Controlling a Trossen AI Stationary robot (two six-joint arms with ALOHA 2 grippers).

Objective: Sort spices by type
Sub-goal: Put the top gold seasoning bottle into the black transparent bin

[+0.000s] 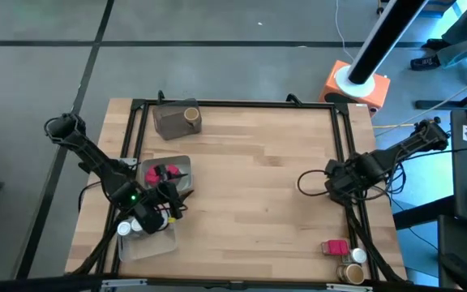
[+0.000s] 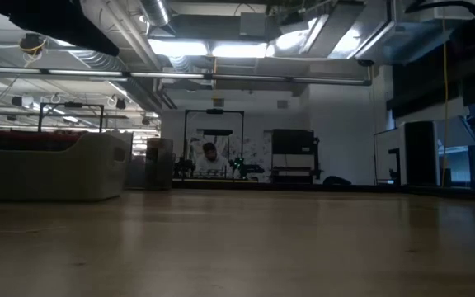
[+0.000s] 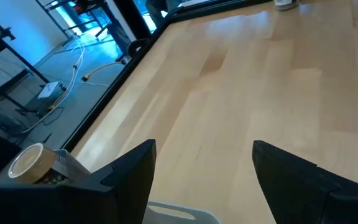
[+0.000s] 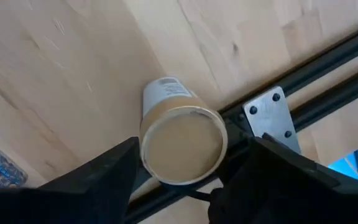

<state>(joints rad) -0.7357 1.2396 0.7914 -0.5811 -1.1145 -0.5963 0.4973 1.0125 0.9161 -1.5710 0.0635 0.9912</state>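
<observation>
Two pink-red packets (image 1: 162,172) lie in a clear tray (image 1: 183,165) at the table's left. A white-capped jar (image 1: 124,229) sits in the clear tray (image 1: 156,243) nearer. One tan-topped jar (image 1: 191,115) stands in the grey tray (image 1: 169,123) at the far left. My left gripper (image 1: 173,201) (image 3: 204,180) hangs open between the two clear trays, nothing between its fingers. My right gripper (image 1: 329,183) (image 4: 188,180) points down by the right rail, open above another tan-topped jar (image 4: 182,144). A pink packet (image 1: 335,246), a white-capped jar (image 1: 358,256) and a different tan jar (image 1: 349,273) sit at the near right corner. My right gripper has the tan-topped jar below and ahead of its two fingers, which are open and clear of it. The jar is standing on the table, lid up.
A black frame rail (image 4: 328,68) with a metal bracket (image 4: 267,117) runs under the right gripper along the table's right edge. The wooden middle of the table (image 1: 258,186) lies between the arms. An orange-based stand (image 1: 355,85) sits beyond the far right corner. A person (image 2: 210,157) shows in the room behind.
</observation>
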